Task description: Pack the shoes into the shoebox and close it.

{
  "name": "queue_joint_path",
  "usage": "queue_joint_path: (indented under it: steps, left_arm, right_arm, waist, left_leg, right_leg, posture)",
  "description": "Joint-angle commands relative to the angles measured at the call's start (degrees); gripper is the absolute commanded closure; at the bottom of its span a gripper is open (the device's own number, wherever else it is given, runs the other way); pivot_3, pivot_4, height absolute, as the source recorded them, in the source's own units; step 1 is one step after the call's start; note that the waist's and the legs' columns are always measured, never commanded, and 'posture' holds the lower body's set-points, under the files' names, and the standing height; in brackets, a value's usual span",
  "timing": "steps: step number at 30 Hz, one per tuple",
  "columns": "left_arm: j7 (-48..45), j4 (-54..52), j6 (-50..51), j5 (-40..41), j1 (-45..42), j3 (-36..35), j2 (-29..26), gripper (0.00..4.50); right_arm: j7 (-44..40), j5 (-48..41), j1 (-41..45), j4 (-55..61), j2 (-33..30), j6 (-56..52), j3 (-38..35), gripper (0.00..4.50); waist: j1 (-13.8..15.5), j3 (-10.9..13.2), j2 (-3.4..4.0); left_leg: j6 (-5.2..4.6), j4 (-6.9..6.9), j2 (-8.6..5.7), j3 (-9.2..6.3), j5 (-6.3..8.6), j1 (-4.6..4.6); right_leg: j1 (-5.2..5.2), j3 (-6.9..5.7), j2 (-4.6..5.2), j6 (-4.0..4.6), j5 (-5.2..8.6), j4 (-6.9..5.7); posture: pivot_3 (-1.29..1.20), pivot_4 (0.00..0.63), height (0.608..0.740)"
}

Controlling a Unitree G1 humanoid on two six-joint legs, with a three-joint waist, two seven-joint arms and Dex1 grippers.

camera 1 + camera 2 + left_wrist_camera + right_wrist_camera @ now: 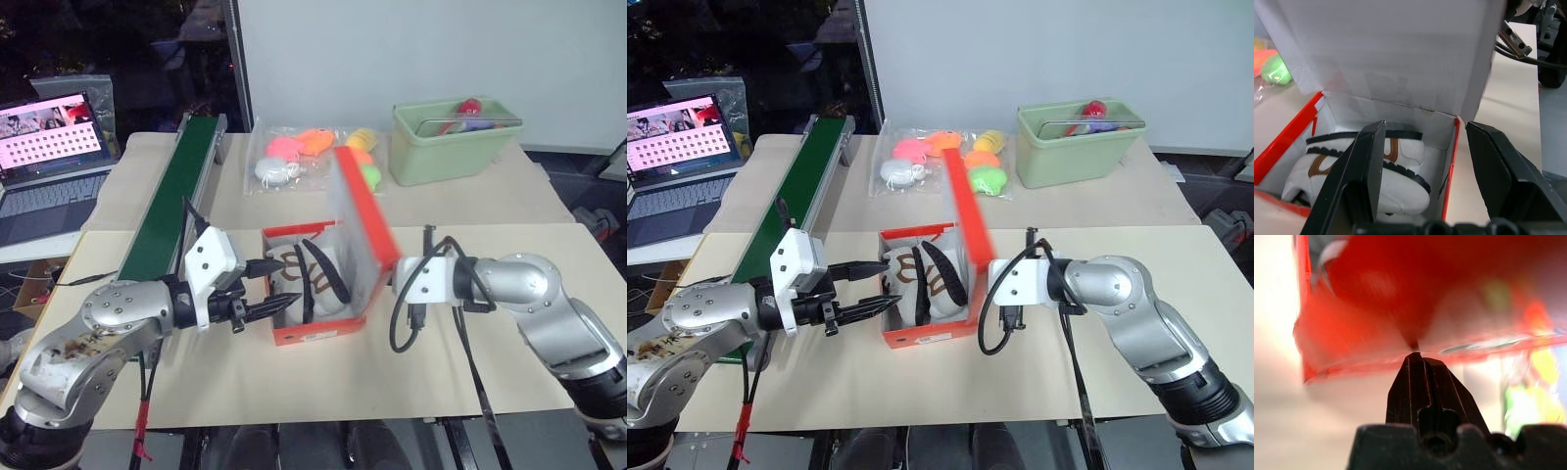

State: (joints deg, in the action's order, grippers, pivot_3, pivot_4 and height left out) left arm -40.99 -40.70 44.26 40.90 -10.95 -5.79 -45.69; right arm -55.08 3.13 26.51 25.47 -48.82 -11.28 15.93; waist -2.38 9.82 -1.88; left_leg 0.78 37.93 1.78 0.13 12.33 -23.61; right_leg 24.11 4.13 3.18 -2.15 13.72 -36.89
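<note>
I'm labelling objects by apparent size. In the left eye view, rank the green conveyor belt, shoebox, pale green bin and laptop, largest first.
1. green conveyor belt
2. shoebox, lid raised
3. pale green bin and laptop, cut by the frame edge: too alike to rank.

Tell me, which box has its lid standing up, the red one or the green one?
The red-orange cardboard shoebox between the robot's arms: its flip lid stands upright. The pale green plastic bin at the back has no raised lid.

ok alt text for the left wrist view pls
White shoes with dark trim lie inside the red-orange shoebox, its white-lined lid standing up behind them. The open left gripper points into the box.
</note>
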Motion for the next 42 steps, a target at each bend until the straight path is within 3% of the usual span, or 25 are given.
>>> queue_joint_path:
  steps: [1,19,26,42]
  left_arm:
    - [-1.0,-1.4,-0.4,1.0,0.3,-2.4,-1.7,1.75]
    - [-5.5,-2.6,0.9,5.4,7.4,-11.8,-10.0,1.75]
    - [-3.6,-3.8,1.3,5.6,7.6,-9.5,-9.4,1.75]
    - [-1.0,-4.0,2.0,6.3,6.9,-10.0,-9.7,1.75]
  right_arm:
    - [-0.2,-0.7,4.0,2.9,3.8,-1.0,1.1,4.45]
    - [0.2,-10.6,8.3,-7.2,18.6,-17.2,2.1,4.45]
    - [8.3,-11.7,14.5,-16.8,31.0,-23.2,1.8,4.45]
    - [5.5,-3.6,12.5,-25.6,26.9,-23.0,12.5,4.45]
  waist:
    - [0.0,0.0,-0.02]
    - [-0.2,0.0,-0.11]
    - [-0.2,0.0,-0.11]
    - [-0.3,0.0,-0.15]
  left_leg:
    - [0.00,0.00,0.00,0.00,0.00,0.00]
    - [0.00,0.00,0.03,-0.04,0.00,0.05]
    - [0.00,-0.01,0.07,-0.06,0.00,0.07]
    - [0.00,-0.03,0.05,-0.07,0.00,0.09]
  right_leg:
    - [0.01,0.00,0.00,0.01,0.00,0.00]
    - [0.05,-0.06,0.00,0.12,-0.02,-0.14]
    - [0.08,-0.07,-0.05,0.15,-0.03,-0.21]
    - [0.06,-0.12,-0.02,0.16,-0.04,-0.20]
  posture:
    - [0.00,0.150,0.729]
    - [0.00,0.150,0.729]
    - [0.00,0.150,0.729]
    - [0.00,0.150,0.729]
